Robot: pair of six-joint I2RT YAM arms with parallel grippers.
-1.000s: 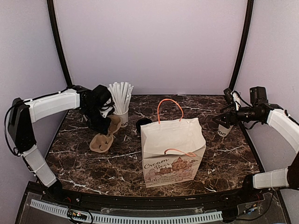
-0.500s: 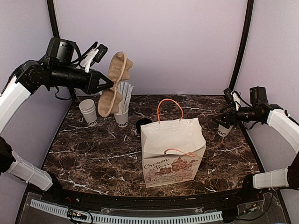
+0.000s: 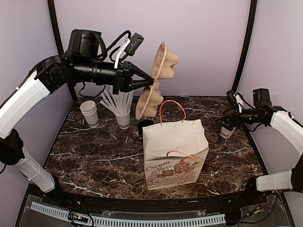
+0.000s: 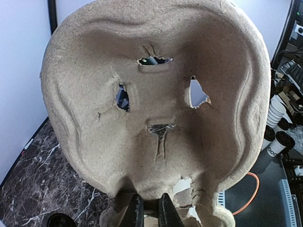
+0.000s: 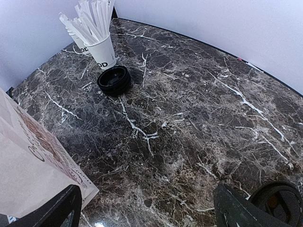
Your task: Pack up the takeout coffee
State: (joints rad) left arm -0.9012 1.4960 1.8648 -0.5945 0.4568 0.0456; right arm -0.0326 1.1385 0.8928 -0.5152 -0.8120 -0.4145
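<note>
The takeout coffee (image 3: 227, 132), a small white cup with dark lettering, stands at the table's right edge. Its black lid (image 5: 279, 201) shows at the bottom right of the right wrist view. My right gripper (image 3: 226, 118) (image 5: 147, 213) hangs open just above it; the lid lies outside the right finger (image 5: 236, 208), and bare marble shows between the jaws. My left gripper (image 3: 150, 84) (image 4: 150, 213) is shut on the narrow middle of a brown pulp cup carrier (image 3: 158, 78) (image 4: 156, 94), held on edge high over the table, just behind the paper bag (image 3: 175, 153).
The bag stands open at mid table with orange handles (image 3: 172, 109). A cup of white straws (image 3: 123, 118) (image 5: 102, 49), a lidless cup stack (image 3: 89, 113) and a loose black lid (image 3: 144, 125) (image 5: 113, 80) sit at the back left.
The left arm has swung the cup carrier to the right, from above the straws to behind the bag's opening. The right arm has not moved.
</note>
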